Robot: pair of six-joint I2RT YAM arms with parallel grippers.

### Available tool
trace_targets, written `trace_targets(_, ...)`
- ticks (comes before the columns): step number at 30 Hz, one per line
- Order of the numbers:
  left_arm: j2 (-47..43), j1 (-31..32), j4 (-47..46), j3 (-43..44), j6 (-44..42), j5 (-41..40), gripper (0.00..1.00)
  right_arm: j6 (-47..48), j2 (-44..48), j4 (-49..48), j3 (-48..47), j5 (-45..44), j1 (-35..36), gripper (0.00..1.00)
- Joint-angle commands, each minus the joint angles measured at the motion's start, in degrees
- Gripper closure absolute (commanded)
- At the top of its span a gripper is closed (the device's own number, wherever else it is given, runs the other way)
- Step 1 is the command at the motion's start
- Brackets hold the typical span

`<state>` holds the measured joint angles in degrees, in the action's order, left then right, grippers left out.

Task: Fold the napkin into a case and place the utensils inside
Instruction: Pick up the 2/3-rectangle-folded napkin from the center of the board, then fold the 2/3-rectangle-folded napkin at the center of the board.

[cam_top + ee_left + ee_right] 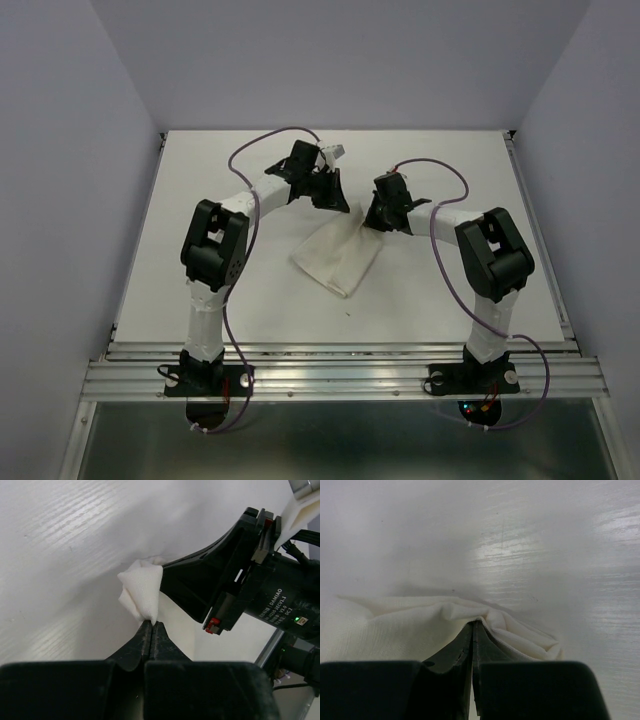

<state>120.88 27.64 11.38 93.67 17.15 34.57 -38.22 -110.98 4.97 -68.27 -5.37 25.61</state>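
Note:
The white napkin [338, 256] lies on the table between the two arms as a folded, wedge-shaped sheet, its far edge lifted. My left gripper [335, 204] is at the far left corner; in the left wrist view its fingers [148, 630] are pressed together, pinching a bunched corner of napkin [143, 586]. My right gripper [373, 222] is at the far right corner, and in the right wrist view it [473, 624] is shut on a crumpled fold of napkin [410, 625]. The two grippers are close together. The utensils and the case are out of view.
The right gripper's black body [235, 575] fills the right side of the left wrist view, very near my left fingers. Purple cables [262, 145] loop above both arms. The white tabletop [200, 200] is bounded by walls on three sides and a metal rail [340, 375] in front.

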Motion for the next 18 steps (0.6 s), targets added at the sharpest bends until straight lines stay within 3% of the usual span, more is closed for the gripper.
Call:
trace_targets(1,-4.95,0.57,-4.78,-1.56,2.98,4.45,1.0,-1.42,-1.34,3.38,-1.6,-1.23,0.41,0.94)
trace_targets(18,-2.58,5.41,-14.88,-6.21,14.22,3.49,1.0,-7.48,-3.19,3.38,-2.04,0.97,0.41,0.95)
